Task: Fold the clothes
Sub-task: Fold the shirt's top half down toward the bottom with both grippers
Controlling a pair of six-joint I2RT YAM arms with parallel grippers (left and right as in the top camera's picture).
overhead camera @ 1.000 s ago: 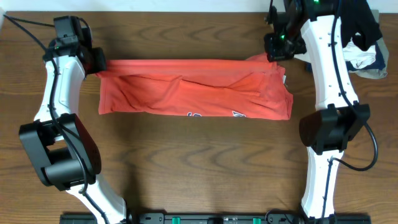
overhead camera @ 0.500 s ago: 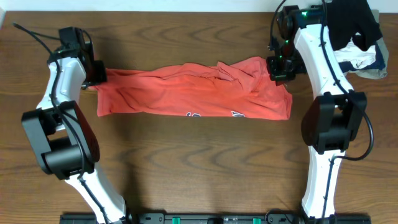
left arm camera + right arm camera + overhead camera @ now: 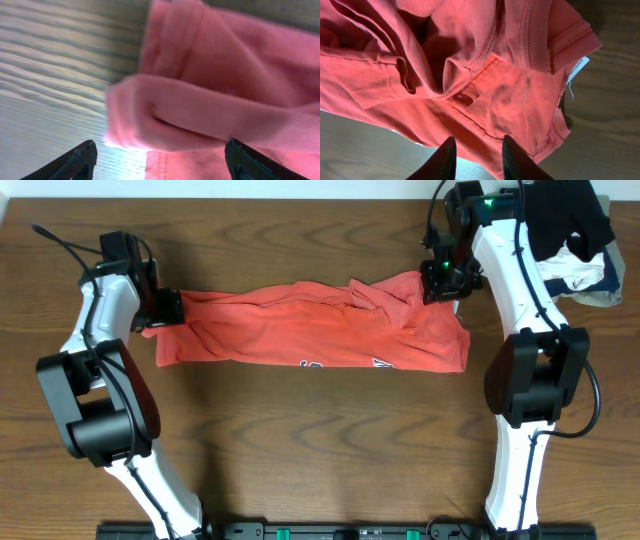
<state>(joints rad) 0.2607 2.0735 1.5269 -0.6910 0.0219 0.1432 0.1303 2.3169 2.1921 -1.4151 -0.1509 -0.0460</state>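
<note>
A: So, where does the shirt point(image 3: 310, 330) lie?

B: It is stretched as a long band on the table point(image 3: 320, 440) between the two grippers. Its left end sits just ahead of the left gripper point(image 3: 168, 308), and its right end lies under the right gripper point(image 3: 440, 280).

A: Is either pair of jaws holding it?

B: Seemingly not. The left wrist view shows the left jaws spread wide, with a rolled hem just beyond the tips and nothing pinched. The right jaws stand parted too, more narrowly. Flat red cloth is just past them, and no cloth is caught between.

A: Why sit at the two ends?

B: Probably because a band this long needs both ends taken together. One arm alone would drag it crooked.

A: And the rumpled ridge near the right jaws?

B: The top layer is bunched there, so the fold looks unfinished. It likely wants smoothing before the ends meet.

A: Any risk?

B: The heap point(image 3: 580, 240) lies to the outer side of the right jaws, and a wide swing could snag it.
</note>
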